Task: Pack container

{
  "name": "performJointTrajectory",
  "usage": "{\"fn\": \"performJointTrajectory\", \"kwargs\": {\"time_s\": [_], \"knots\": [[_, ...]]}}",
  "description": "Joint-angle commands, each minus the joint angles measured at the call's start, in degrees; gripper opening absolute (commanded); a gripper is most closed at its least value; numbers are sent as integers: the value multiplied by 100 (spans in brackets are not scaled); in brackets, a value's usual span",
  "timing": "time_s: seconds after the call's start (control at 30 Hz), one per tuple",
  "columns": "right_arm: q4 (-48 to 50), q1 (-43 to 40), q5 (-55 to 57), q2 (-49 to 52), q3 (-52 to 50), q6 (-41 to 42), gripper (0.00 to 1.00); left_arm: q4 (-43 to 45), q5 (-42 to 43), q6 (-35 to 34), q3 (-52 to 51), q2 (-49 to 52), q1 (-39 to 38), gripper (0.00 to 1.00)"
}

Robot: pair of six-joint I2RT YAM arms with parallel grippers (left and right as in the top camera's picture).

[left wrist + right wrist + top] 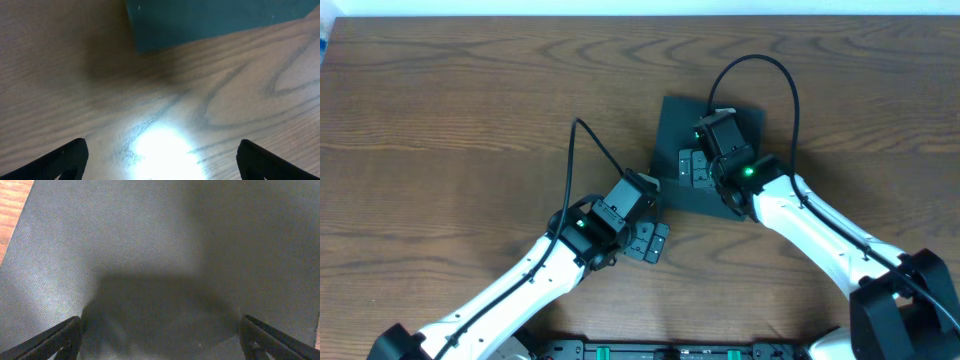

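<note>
right claw (694,168): jaws spread wide, nothing between them. it hangs over the right-hand part of the matte dark teal-black rectangular rigid container (678,122), fingers pointing down at the top face.
right wrist view: textured dark top fills nearly the whole frame, with a sliver of wood at the upper left. the claw's own shadow lies on it, so i judge it close above, though contact is not visible.
left claw (652,242): also wide and empty, over bare brown wood-grain table (470,120), just beside the container's near-left corner and apart from it.
left wrist view: container corner (215,20) at the top edge, only wood between the fingertips, and a bright glare patch (162,147) on the grain.
container position: mid-table, turned at an angle to the table edge, flat on the wood. the top looks flat and unbroken; i cannot make out the flap seam or tell whether it is latched.
goods to pack: none in view in any camera.
why so placed (judgement): right claw is set over the lid to press or work the flap; left waits at the corner to brace the box against sliding.
step (judgement): lid handling, either opening or closing; cannot tell which.
risk: a one-sided push could skate the box across the smooth wood.
</note>
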Motion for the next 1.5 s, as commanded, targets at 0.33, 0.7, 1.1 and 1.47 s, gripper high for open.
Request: {"fn": "performJointTrajectory", "kwargs": {"time_s": [0.33,0.7,1.1,1.47], "knots": [[-118,20,22,293,-103,90,99,870,-382,57,-39,1128,-22,96],[-186,20,55,293,-103,90,99,1622,-918,57,-37,1497,-11,96],[-184,15,129,293,-103,92,99,2269,-1025,98,-37,1945,-11,96],[-184,15,164,293,-103,92,99,2859,-1346,140,-37,2055,-9,96]]}}
